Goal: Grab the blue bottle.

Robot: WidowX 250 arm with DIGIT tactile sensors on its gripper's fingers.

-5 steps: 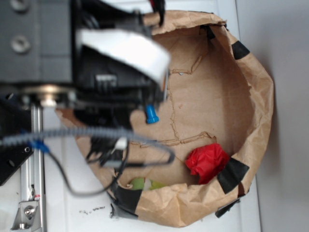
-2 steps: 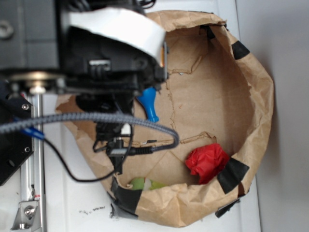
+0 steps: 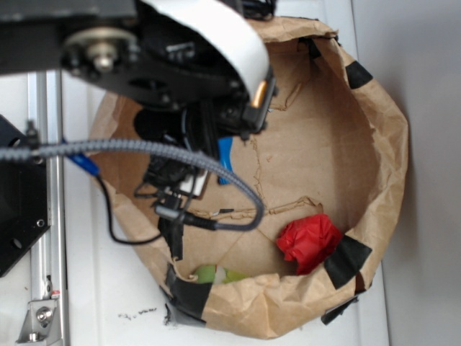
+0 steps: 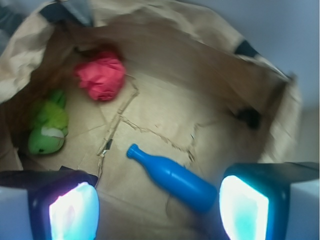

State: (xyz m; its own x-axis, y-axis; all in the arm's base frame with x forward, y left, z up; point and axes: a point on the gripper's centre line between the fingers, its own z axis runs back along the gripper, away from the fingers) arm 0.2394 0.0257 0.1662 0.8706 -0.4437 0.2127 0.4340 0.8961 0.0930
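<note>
Wrist view: we see the blue bottle (image 4: 172,178) lying flat on the floor of the paper bag (image 4: 210,75), well clear of the red wad (image 4: 101,75) and green toy (image 4: 46,125). Its long axis runs diagonally, neck toward the toy, fat end close to the right-hand finger. The gripper (image 4: 159,202) hangs above, fingers (image 4: 244,207) spread wide, holding nothing. We judge the bottle sits off-centre between them, so a shift toward its body, then a descent, is needed.

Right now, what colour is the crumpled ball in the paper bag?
The crumpled ball is red. It shows best in the wrist view, lying beside a green toy.
</note>
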